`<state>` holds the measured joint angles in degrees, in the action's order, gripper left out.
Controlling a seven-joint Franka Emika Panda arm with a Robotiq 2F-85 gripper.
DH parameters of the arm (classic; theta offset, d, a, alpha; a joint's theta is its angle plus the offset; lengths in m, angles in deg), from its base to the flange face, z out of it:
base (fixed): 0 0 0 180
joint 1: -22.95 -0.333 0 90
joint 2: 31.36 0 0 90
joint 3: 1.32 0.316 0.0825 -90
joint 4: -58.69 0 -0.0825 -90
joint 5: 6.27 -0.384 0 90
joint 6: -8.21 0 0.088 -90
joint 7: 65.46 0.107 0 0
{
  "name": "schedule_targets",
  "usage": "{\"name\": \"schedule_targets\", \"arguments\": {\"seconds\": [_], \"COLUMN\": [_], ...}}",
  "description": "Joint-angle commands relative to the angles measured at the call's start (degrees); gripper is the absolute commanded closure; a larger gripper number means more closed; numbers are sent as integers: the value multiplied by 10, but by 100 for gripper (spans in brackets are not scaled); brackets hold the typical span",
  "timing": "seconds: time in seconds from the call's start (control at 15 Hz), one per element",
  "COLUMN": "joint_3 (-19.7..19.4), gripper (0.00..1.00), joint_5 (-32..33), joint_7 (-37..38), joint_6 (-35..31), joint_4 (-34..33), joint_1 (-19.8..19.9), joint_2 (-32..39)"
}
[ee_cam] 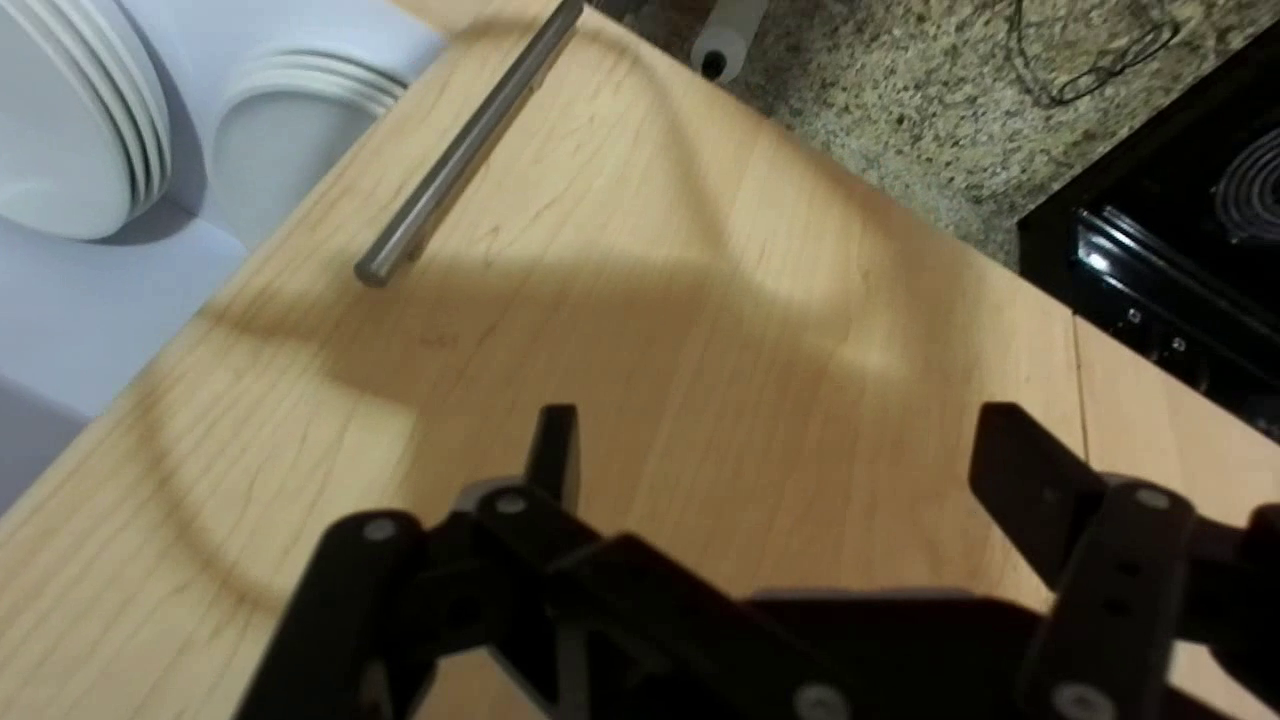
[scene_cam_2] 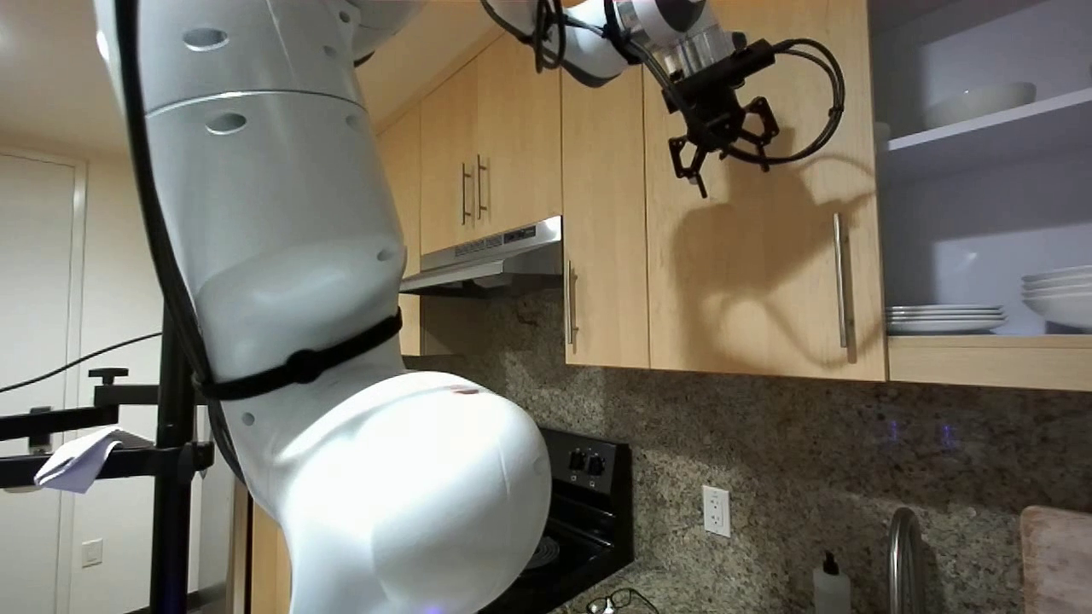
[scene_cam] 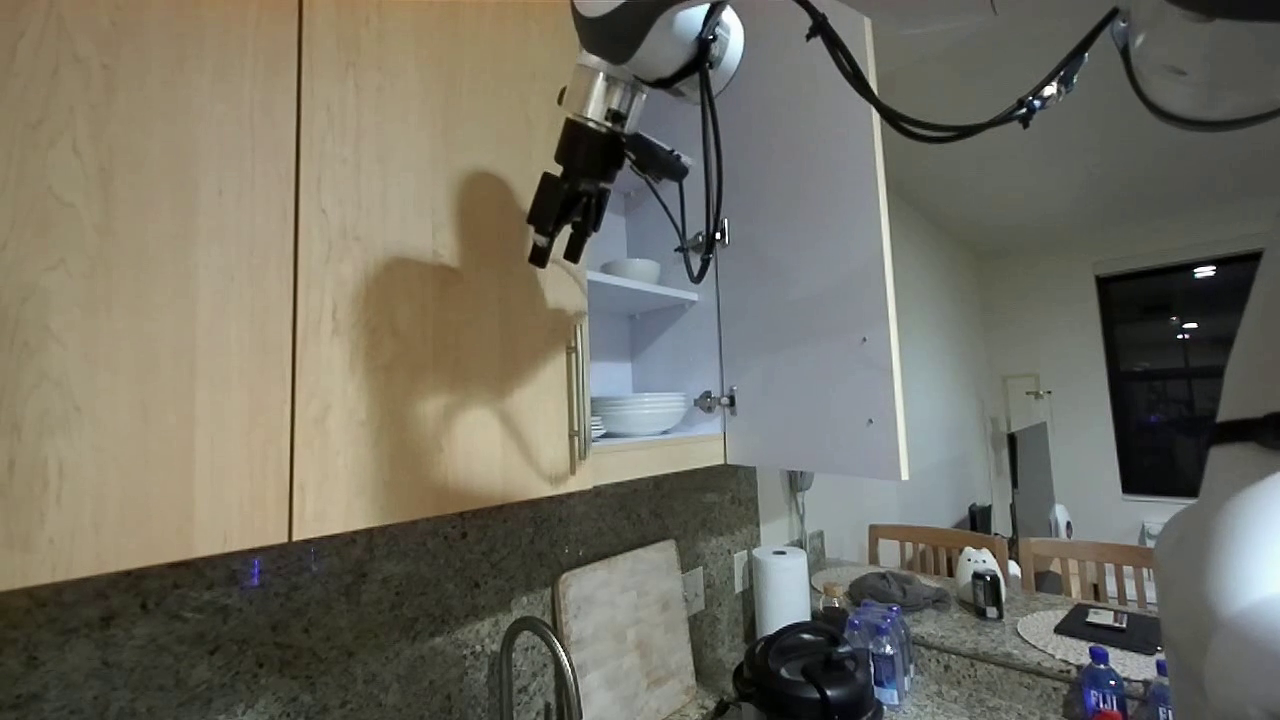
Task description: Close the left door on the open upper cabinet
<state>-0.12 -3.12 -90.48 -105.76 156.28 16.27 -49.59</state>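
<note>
Work area: a kitchen with a speckled grey-brown stone backsplash below the light-wood, white-interior upper cabinet. The cabinet holds a rounded white bowl on its white shelf and a stack of flat white plates at the bottom.

Task item: the tall, flat, beech-coloured wooden left door, fitted with a slim vertical brushed-metal bar handle near its free edge. In both exterior views the door lies along the cabinet front, in line with the adjoining plain light-wood panel.

Tool status: the black 2-finger tool has its fingers well apart, with nothing between them. It hangs in front of the left door, above the level of the bar handle, and appears clear of the wood; the exact clearance cannot be told.

Progress: closing of the left door is judged complete, though a slight residual gap cannot be excluded. The pale whitish right door stands swung out; the task does not call for it.

Remaining steps, as judged: 1. Verify that the left door is fully seated. 2. If a gap is found, press near the free edge. 3. Withdraw the tool without catching the bar handle
</note>
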Motion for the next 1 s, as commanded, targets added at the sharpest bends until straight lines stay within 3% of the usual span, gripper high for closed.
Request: {"name": "schedule_targets", "arguments": {"seconds": [0.0,0.27,0.47,0.93], "joint_3": [8,-8,-26,-39], "gripper": [0,0,0,0], "joint_5": [32,13,-32,-86], "joint_7": [40,70,74,162], "joint_6": [70,141,120,107], "joint_4": [45,98,178,324], "joint_1": [15,21,19,41], "joint_2": [-37,-43,-48,-92]}}
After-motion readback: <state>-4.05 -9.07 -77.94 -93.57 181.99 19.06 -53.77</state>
